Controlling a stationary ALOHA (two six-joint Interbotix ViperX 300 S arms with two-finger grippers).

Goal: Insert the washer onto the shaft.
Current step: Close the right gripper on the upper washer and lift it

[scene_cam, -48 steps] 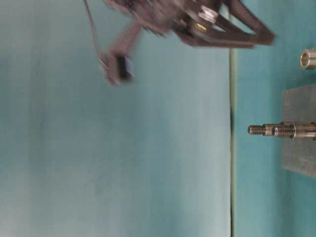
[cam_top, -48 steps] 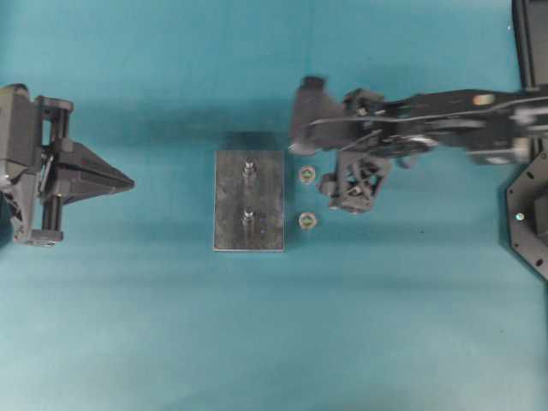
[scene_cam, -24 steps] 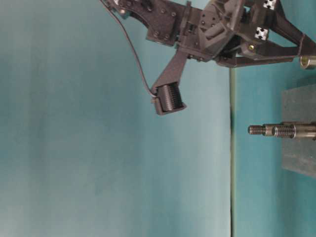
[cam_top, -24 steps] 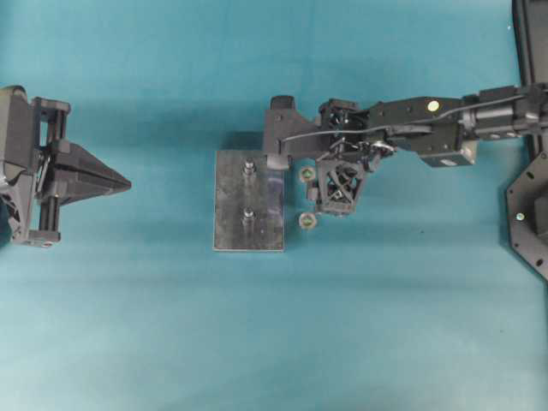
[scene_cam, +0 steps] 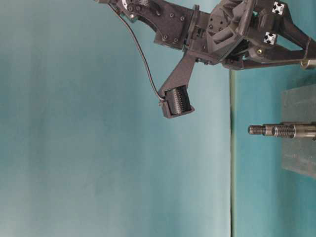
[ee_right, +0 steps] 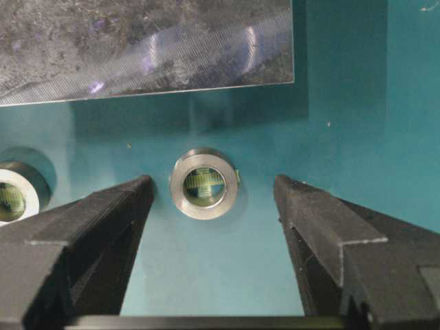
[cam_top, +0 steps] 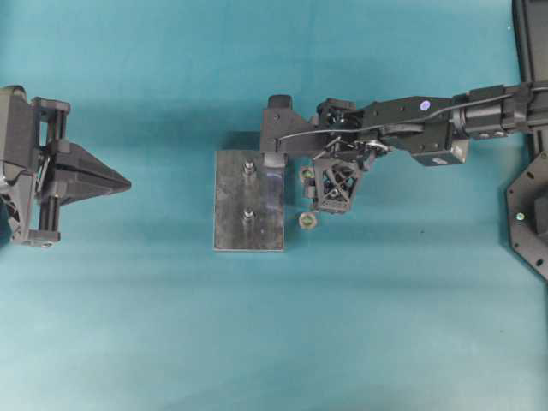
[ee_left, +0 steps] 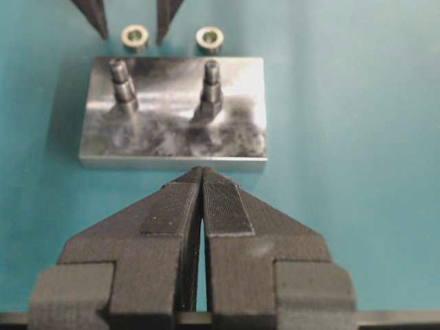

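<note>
Two steel washers lie on the teal table right of a grey metal plate (cam_top: 248,231). The plate carries two upright threaded shafts, the far shaft (cam_top: 248,169) and the near shaft (cam_top: 247,216). My right gripper (ee_right: 213,184) is open, low over the table, its fingers straddling the far washer (ee_right: 204,183) without touching it. The left wrist view shows its black fingertips (ee_left: 96,17) on either side of this washer (ee_left: 135,36). The second washer (cam_top: 307,221) lies free beside it. My left gripper (ee_left: 201,170) is shut on nothing, back at the left (cam_top: 128,182), pointing at the plate.
The right arm's wrist camera block (cam_top: 278,133) hangs over the plate's far right corner. A black mounting base (cam_top: 527,214) stands at the right edge. Open teal table lies in front of and behind the plate.
The right arm has swung left toward the plate and come down, so its open fingers now flank the far washer. The left gripper has not moved.
</note>
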